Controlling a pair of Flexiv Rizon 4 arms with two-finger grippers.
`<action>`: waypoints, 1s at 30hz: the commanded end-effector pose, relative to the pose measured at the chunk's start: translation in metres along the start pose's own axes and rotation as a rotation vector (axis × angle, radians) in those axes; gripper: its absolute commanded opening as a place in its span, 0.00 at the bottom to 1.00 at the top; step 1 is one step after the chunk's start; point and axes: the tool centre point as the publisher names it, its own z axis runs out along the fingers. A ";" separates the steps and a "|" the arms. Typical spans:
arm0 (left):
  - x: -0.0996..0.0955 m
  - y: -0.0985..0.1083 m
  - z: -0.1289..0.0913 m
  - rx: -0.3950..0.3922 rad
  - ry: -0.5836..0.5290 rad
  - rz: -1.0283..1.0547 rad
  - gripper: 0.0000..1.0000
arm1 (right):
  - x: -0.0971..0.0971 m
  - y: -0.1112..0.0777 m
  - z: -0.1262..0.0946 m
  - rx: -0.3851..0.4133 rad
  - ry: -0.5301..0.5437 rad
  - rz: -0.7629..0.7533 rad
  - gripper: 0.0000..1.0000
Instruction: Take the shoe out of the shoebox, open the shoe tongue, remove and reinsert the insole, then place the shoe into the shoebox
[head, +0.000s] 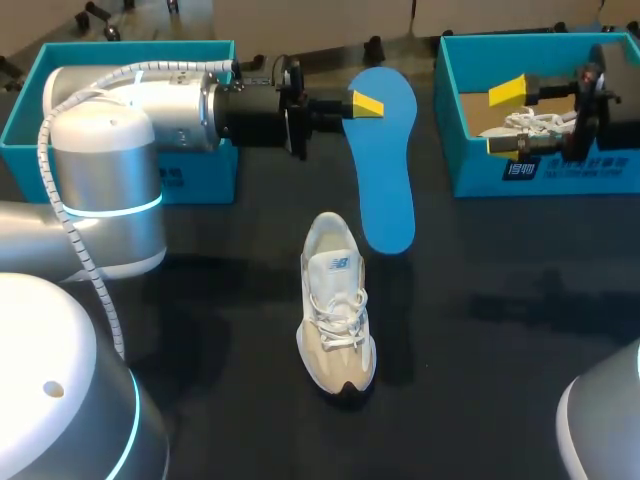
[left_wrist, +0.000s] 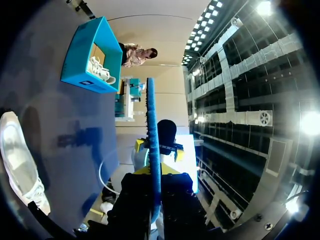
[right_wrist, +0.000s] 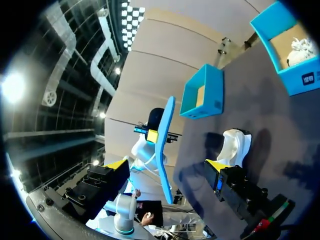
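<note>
Shoe (head: 337, 305) on table (head: 500, 330), toe toward robot. Insole (head: 384, 160) behind shoe, off table, clamped between fingers of left gripper (head: 365, 104). Left shoebox (head: 120, 150) behind-left of shoe. Right shoebox (head: 545, 172) behind-right of shoe, second shoe (head: 532, 122) inside, right gripper (head: 510, 118) over it, fingers apart.

Pale beige-and-white sneaker (head: 337, 305) upright on its sole at the frame's centre, toe toward the lower edge, white laces across the top. Blue insole (head: 385, 170) in the upper middle, off the table, broad face to the camera, long axis running top to bottom, pinched near its upper end by the left gripper (head: 362, 104). Open teal shoebox (head: 480, 165) at the upper right, holding what looks like a second white shoe (head: 535, 122). Another teal box (head: 205, 170) at the upper left, largely hidden.
</note>
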 end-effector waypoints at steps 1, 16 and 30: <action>0.000 0.000 0.001 -0.001 -0.003 -0.001 0.00 | 0.001 -0.003 0.002 -0.006 -0.003 0.000 1.00; 0.000 0.000 0.001 -0.001 -0.003 -0.001 0.00 | 0.001 -0.003 0.002 -0.006 -0.003 0.000 1.00; 0.002 0.011 -0.003 -0.053 -0.010 0.421 0.00 | 0.001 -0.003 0.002 -0.006 -0.003 0.000 1.00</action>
